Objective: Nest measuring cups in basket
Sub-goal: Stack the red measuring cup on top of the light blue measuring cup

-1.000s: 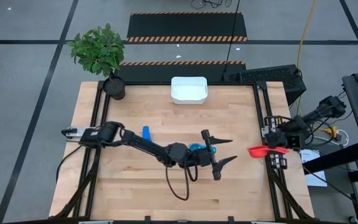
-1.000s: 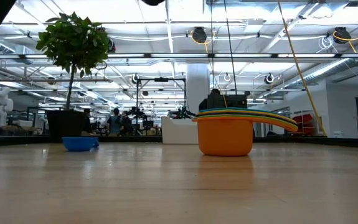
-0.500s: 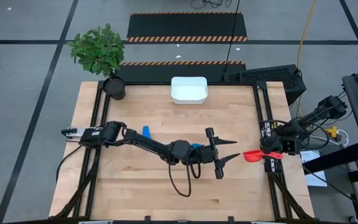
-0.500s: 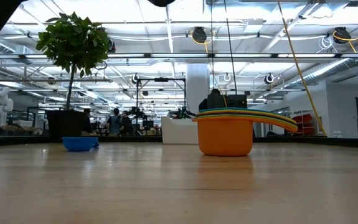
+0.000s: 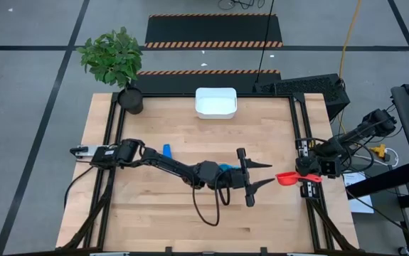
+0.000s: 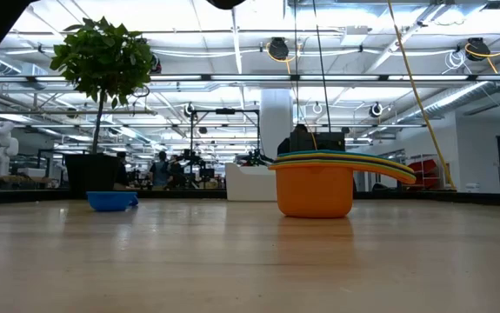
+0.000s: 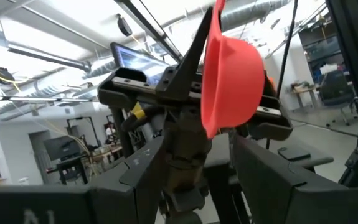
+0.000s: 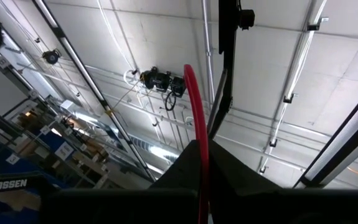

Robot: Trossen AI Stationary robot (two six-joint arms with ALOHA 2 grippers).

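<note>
The left gripper (image 5: 259, 174) is out over the middle of the wooden table (image 5: 154, 213), and its two fingers are spread apart with nothing between them. It points toward the right side of the table.

The right gripper (image 5: 305, 176) is at the right edge of the table. It is pinched tight on one red measuring cup (image 5: 287, 178) and holds it by the handle, up in the air and tipped on its side. The red cup is near the left gripper's fingertips but not touching them.

One stack of measuring cups (image 6: 315, 187) sits on the table with an orange cup on the outside. Thin rims of other colors show on top, but I cannot count them. One blue measuring cup (image 5: 167, 151) sits alone on the table, over by the left arm.

One white basket (image 5: 215, 102) sits at the far edge of the table, well apart from the cups. One potted plant (image 5: 116, 60) stands at the far left corner.
</note>
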